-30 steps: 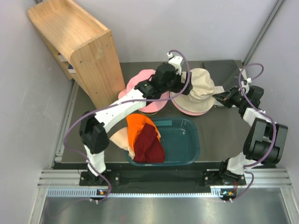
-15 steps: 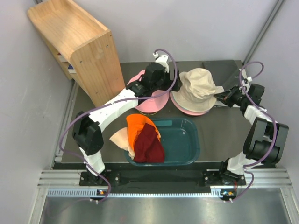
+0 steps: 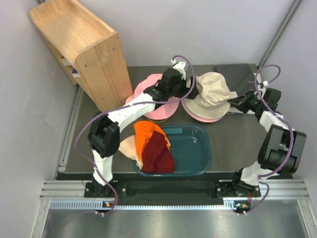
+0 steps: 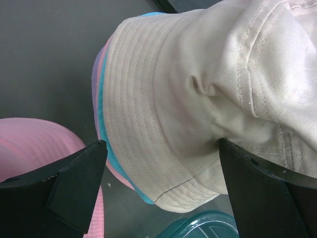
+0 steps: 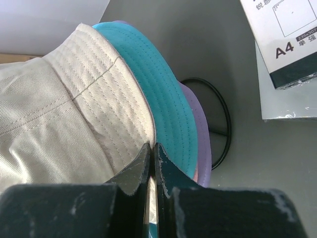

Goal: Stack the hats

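Note:
A beige hat [image 3: 210,94] tops a stack of hats at the back right. Teal [image 5: 163,104], lavender [image 5: 198,134] and pink [image 4: 119,176] brims show under it. My right gripper [image 5: 152,146] is shut on the beige hat's brim at the stack's right edge [image 3: 237,105]. My left gripper [image 4: 162,144] hangs open just over the beige hat's left brim [image 4: 148,124], its fingers [image 4: 79,183] wide apart. A pink hat [image 3: 151,101] lies to the left, partly under the left arm. Orange [image 3: 147,133], maroon [image 3: 158,153] and peach [image 3: 126,146] hats lie over the tub's left end.
The dark teal tub [image 3: 195,148] sits at the front centre. A wooden shelf unit [image 3: 84,49] stands at the back left. A white A4 box [image 5: 282,39] and a black wire ring [image 5: 225,124] lie by the stack's right side.
My left arm swung left over the pink hat and came back right to the beige hat's left edge. The beige hat's crown shifted a little. The right gripper kept its hold.

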Available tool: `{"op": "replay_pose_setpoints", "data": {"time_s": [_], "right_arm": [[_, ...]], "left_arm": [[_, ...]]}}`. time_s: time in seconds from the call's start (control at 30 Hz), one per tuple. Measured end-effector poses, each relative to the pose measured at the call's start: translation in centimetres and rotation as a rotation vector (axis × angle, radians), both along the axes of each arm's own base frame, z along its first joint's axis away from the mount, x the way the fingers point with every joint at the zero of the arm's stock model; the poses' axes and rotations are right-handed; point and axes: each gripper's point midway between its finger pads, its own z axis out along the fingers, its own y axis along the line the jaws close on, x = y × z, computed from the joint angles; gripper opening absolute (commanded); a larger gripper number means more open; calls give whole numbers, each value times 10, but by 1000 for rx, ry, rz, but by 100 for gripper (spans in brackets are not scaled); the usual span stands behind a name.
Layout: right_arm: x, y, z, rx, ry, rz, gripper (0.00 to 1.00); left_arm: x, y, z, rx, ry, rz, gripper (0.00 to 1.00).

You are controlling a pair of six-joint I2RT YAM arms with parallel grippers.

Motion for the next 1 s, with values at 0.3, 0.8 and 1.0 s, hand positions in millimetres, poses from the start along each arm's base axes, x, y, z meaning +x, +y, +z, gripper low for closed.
{"op": "replay_pose_setpoints", "data": {"time_s": [0.3, 0.8, 1.0], "right_arm": [[5, -19, 5, -15, -2, -54, 0], [7, -46, 10, -52, 23, -128, 66], [24, -104, 56, -178, -9, -278, 65]], "left_arm": [[3, -19, -3, -9, -2, -54, 99], [7, -23, 28, 34, -51, -72, 99], [-7, -7, 70, 104, -165, -74, 99]]}}
